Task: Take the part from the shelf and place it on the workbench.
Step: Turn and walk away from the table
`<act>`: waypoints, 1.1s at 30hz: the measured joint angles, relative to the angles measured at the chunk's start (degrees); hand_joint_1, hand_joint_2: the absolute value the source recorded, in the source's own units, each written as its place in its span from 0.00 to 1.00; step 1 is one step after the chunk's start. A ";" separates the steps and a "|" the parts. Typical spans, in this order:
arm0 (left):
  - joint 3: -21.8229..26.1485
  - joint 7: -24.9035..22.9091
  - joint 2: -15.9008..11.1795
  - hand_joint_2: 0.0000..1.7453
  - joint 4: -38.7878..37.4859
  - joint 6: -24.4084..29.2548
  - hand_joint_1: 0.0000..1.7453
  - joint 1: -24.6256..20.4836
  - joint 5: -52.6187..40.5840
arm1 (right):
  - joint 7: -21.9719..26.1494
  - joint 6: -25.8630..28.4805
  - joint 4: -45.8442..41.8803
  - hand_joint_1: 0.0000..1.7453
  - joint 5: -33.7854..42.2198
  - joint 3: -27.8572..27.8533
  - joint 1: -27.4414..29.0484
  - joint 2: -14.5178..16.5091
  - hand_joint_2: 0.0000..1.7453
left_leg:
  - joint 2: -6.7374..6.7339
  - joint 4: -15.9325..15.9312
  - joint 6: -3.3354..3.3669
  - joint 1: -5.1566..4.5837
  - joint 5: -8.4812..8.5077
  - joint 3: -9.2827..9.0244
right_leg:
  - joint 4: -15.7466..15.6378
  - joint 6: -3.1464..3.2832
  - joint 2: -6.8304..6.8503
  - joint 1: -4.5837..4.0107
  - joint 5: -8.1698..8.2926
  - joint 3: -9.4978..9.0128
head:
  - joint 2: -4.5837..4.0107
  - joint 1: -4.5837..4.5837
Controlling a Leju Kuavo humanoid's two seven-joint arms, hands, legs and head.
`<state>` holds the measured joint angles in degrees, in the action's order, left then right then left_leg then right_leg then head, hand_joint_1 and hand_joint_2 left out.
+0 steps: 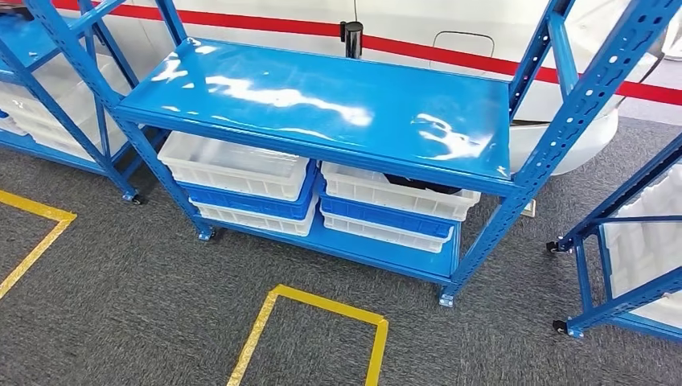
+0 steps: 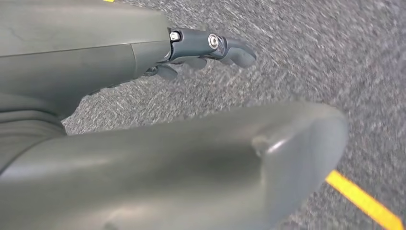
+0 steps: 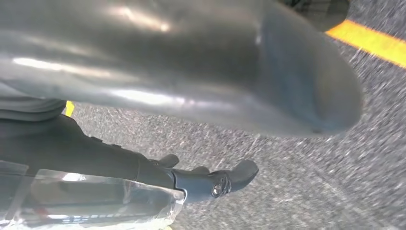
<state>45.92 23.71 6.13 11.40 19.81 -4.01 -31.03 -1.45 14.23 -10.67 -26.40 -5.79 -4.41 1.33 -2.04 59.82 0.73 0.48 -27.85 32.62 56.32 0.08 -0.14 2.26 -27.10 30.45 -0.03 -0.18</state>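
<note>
I am facing the blue steel shelf rack (image 1: pixel 322 104) from the head view. Its glossy top board is empty, and its lower board carries stacked white and blue plastic crates (image 1: pixel 233 165). In the upper white crate on the right (image 1: pixel 378 186) something dark (image 1: pixel 422 183) lies under the lip of the top board, too hidden for me to name. Both arms hang over the grey carpet (image 1: pixel 121 322), near the yellow tape lines (image 1: pixel 322 301). The left hand (image 2: pixel 143 62) holds nothing, its dark fingers (image 2: pixel 234 50) apart and only gently curved. The right hand (image 3: pixel 191 179) has its fingers (image 3: pixel 239 172) stretched out, and clear plastic film covers the back of the hand. That film is not the part, and my right hand holds nothing. The dark thing in the right crate is my best guess for where the part sits. So this scene fits lining up for a reach into the crates. Before moving, I want a clearer look at the right crate. A carry would need a firm hold on slippery film, and a reach would need the arm kept low under the top board.
</note>
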 joint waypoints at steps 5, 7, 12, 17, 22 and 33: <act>0.01 0.00 0.03 0.00 -0.02 -0.01 0.00 0.09 -0.05 | -0.01 0.00 0.02 0.00 0.01 0.00 0.36 0.07 0.00 | 1.73 13.30 -0.98 0.65 -6.23 5.38 | 0.04 0.45 -2.68 -0.08 0.76 0.57 | 0.00 -0.27; 0.01 0.00 0.03 0.00 -0.02 -0.01 0.00 0.09 -0.05 | -0.01 0.00 0.02 0.00 0.01 0.00 0.48 0.06 0.00 | 2.71 7.79 -0.63 0.81 -2.61 2.47 | 0.04 0.15 -4.05 -0.03 0.95 0.56 | 0.01 -0.30; 0.01 -0.01 -0.06 0.00 -0.01 -0.01 0.00 0.09 -0.04 | -0.01 0.00 0.03 0.00 0.00 0.00 0.15 0.37 0.00 | 7.40 -2.59 1.07 0.62 0.70 -2.43 | -0.30 -1.57 -7.31 0.12 1.99 1.69 | 0.00 -0.50; 0.01 0.04 0.08 0.00 0.00 -0.02 0.00 0.09 -0.04 | -0.04 0.00 0.09 0.00 0.01 0.00 0.15 0.25 0.00 | 2.87 -5.85 2.53 0.27 2.85 -3.09 | 6.97 -1.32 -1.76 -0.58 -2.02 6.68 | 0.01 0.27; 0.01 0.02 0.13 0.00 -0.02 -0.10 0.00 0.20 -0.03 | -0.07 0.00 0.09 0.00 -0.01 0.00 0.34 0.01 0.00 | -1.76 -5.63 2.53 -0.43 3.04 -2.40 | 10.20 -2.34 0.45 -0.61 -3.77 6.13 | 0.00 0.47; 0.01 0.18 0.18 0.00 -0.02 -0.36 0.00 0.09 -0.11 | -0.08 0.00 0.11 0.00 -0.19 -0.01 0.29 -0.03 0.00 | 1.23 7.87 -0.73 0.26 -5.85 2.31 | -1.61 0.62 -0.05 -0.16 0.94 -0.57 | 0.00 -0.05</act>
<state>45.92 23.89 6.31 11.39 19.45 -3.92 -31.14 -1.53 14.23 -10.56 -26.59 -5.80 -4.13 1.30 -0.82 67.69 -0.01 0.75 -33.70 34.93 54.71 0.70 -0.19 2.09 -26.16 29.88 -0.03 -0.22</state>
